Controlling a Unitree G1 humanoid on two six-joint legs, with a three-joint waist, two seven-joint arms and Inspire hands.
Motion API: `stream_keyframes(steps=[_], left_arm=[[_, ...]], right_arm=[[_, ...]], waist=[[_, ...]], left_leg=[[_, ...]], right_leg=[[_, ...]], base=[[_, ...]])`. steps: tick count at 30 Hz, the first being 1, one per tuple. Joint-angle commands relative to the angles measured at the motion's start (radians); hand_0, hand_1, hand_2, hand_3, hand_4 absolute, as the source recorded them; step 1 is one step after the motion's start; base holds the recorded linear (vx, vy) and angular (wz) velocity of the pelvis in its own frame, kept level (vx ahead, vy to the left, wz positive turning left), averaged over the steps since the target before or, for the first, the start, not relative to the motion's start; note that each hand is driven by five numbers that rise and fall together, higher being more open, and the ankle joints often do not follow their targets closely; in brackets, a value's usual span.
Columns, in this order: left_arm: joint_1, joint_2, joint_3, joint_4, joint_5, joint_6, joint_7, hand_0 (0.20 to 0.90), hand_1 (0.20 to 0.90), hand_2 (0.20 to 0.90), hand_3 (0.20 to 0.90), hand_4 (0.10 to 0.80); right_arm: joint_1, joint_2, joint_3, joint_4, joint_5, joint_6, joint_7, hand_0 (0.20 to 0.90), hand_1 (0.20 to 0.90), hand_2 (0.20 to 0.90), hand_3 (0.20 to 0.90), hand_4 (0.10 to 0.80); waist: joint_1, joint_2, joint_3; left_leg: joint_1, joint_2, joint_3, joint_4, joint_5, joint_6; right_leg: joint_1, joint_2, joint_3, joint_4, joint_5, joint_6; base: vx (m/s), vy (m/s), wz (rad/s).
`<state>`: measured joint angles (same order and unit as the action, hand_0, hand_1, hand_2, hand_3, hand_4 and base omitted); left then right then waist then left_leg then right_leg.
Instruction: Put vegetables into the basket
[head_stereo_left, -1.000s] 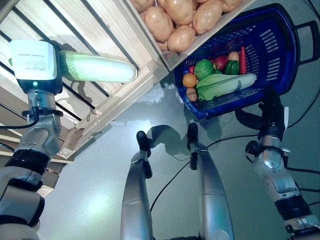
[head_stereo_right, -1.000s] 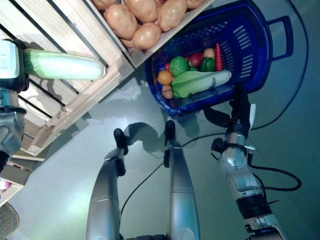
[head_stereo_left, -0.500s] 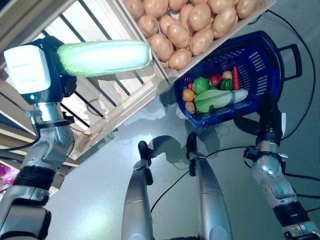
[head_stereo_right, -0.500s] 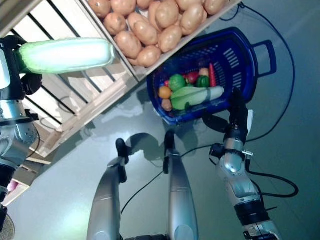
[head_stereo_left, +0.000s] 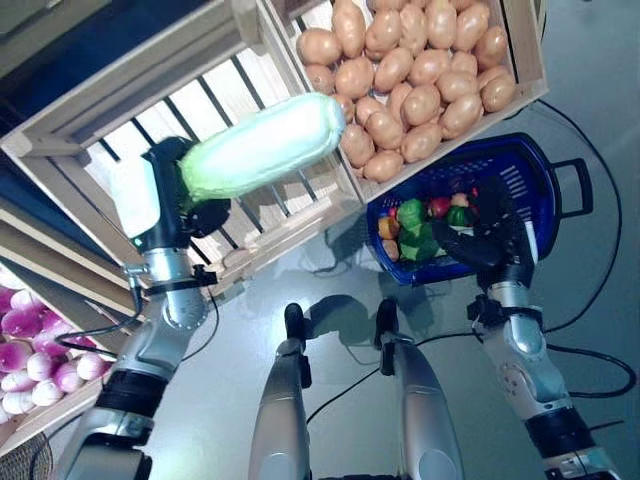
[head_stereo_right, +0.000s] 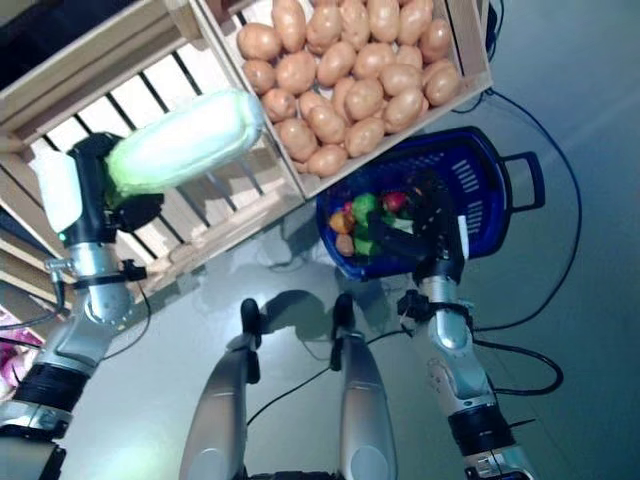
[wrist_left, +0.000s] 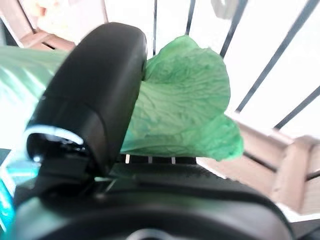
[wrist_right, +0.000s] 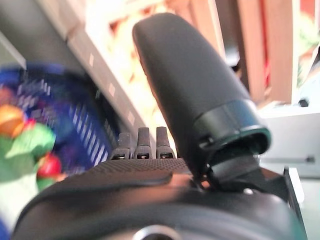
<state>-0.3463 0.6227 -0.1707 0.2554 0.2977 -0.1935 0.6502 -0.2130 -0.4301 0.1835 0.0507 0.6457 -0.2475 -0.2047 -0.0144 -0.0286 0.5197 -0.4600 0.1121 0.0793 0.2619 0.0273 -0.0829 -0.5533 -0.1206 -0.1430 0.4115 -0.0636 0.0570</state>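
Observation:
My left hand (head_stereo_left: 196, 210) is shut on a long pale-green cabbage (head_stereo_left: 262, 148), holding it in the air in front of the slatted crates. In the left wrist view the thumb (wrist_left: 90, 95) presses on its leafy end (wrist_left: 185, 105). A blue plastic basket (head_stereo_left: 530, 170) sits on the floor to the right. Inside lie a green pepper (head_stereo_left: 411, 214), an orange (head_stereo_left: 388, 228) and other vegetables. My right hand (head_stereo_left: 492, 238) hovers over the basket's near side, open and holding nothing.
A wooden crate full of potatoes (head_stereo_left: 420, 70) stands just above the basket. An empty slatted crate (head_stereo_left: 150, 110) lies behind the cabbage. Purple turnips (head_stereo_left: 30, 340) fill a bin at the lower left. A grey floor (head_stereo_left: 330, 290) separates crates and basket.
The camera has shifted. My left arm has lifted the cabbage and swung it right, toward the potato crate. My right hand has risen from beside the basket to over its near side.

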Motion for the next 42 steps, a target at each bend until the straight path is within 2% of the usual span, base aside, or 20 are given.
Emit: stream_keyframes(steps=[1,5,7,12,15,23,34,39,42], left_arm=[[-0.069,-0.008,-0.007,-0.13,-0.103,-0.116,-0.085,0.3,0.3,0.3,0.3,0.4],[-0.06,-0.053,-0.069,-0.134,-0.143,-0.119,-0.168,0.3,0.3,0.3,0.3,0.4],[-0.04,-0.082,-0.106,-0.112,-0.179,-0.126,-0.221,0.3,0.3,0.3,0.3,0.4],[0.007,-0.114,-0.141,-0.102,-0.295,-0.13,-0.379,0.3,0.3,0.3,0.3,0.4],[0.023,-0.128,-0.16,-0.081,-0.322,-0.142,-0.418,0.3,0.3,0.3,0.3,0.4],[0.07,-0.162,-0.188,-0.034,-0.438,-0.151,-0.568,0.3,0.3,0.3,0.3,0.4],[0.097,-0.177,-0.2,-0.053,-0.487,-0.128,-0.62,0.3,0.3,0.3,0.3,0.4],[0.113,-0.177,-0.208,-0.055,-0.472,-0.118,-0.601,0.3,0.3,0.3,0.3,0.4],[0.12,-0.177,-0.21,-0.056,-0.481,-0.109,-0.609,0.3,0.3,0.3,0.3,0.4]], right_arm=[[-0.081,0.0,-0.023,-0.117,0.059,-0.155,0.135,0.9,0.9,0.9,0.9,0.8],[-0.096,0.005,-0.003,-0.106,0.11,-0.128,0.203,0.9,0.9,0.9,0.9,0.8],[-0.092,0.024,0.009,-0.09,0.16,-0.11,0.255,0.9,0.9,0.9,0.9,0.8],[-0.064,0.039,0.019,-0.106,0.192,-0.057,0.314,0.9,0.9,0.9,0.9,0.8],[-0.051,0.047,0.031,-0.099,0.219,-0.015,0.357,0.9,0.9,0.9,0.9,0.8],[-0.021,0.061,0.093,-0.111,0.345,0.179,0.545,0.9,0.9,0.9,0.9,0.8],[-0.034,0.094,0.114,-0.092,0.387,0.243,0.482,0.9,0.9,0.9,0.9,0.8],[-0.033,0.128,0.108,-0.07,0.387,0.227,0.359,0.9,0.9,0.9,0.9,0.8],[-0.031,0.147,0.106,-0.068,0.388,0.219,0.329,0.9,0.9,0.9,0.9,0.8]], waist=[[0.007,-0.024,-0.001],[0.015,-0.024,-0.044],[0.023,-0.027,-0.094],[0.035,-0.026,-0.174],[0.041,-0.022,-0.207],[0.051,-0.018,-0.297],[0.058,-0.01,-0.355],[0.057,-0.006,-0.374],[0.055,-0.004,-0.379]], left_leg=[[0.064,-0.063,-0.002,-0.016,-0.017,0.01],[0.141,-0.062,-0.005,-0.089,-0.001,0.003],[0.206,-0.061,-0.02,-0.142,0.007,0.001],[0.306,-0.048,-0.012,-0.23,0.019,0.0],[0.344,-0.045,-0.019,-0.265,0.026,0.001],[0.43,-0.034,-0.026,-0.345,0.043,-0.008],[0.478,-0.031,-0.019,-0.349,0.014,-0.005],[0.497,-0.03,-0.017,-0.349,-0.001,-0.001],[0.501,-0.03,-0.016,-0.349,-0.004,0.002]], right_leg=[[0.194,0.028,-0.019,-0.157,0.028,0.015],[0.289,0.025,-0.042,-0.237,0.044,0.018],[0.367,0.021,-0.056,-0.301,0.062,0.023],[0.472,0.027,-0.085,-0.368,0.07,0.021],[0.512,0.028,-0.093,-0.393,0.074,0.022],[0.598,0.029,-0.103,-0.486,0.111,0.033],[0.63,0.024,-0.117,-0.499,0.107,0.037],[0.635,0.023,-0.11,-0.499,0.105,0.04],[0.635,0.023,-0.107,-0.499,0.106,0.042]], base=[[0.07,-0.033,0.08],[0.091,-0.037,0.08],[0.168,-0.021,0.09],[0.115,-0.008,0.04],[0.07,-0.017,0.07],[0.071,-0.025,0.06],[0.036,0.001,0.0],[0.037,0.009,-0.02],[0.0,0.0,0.0]])
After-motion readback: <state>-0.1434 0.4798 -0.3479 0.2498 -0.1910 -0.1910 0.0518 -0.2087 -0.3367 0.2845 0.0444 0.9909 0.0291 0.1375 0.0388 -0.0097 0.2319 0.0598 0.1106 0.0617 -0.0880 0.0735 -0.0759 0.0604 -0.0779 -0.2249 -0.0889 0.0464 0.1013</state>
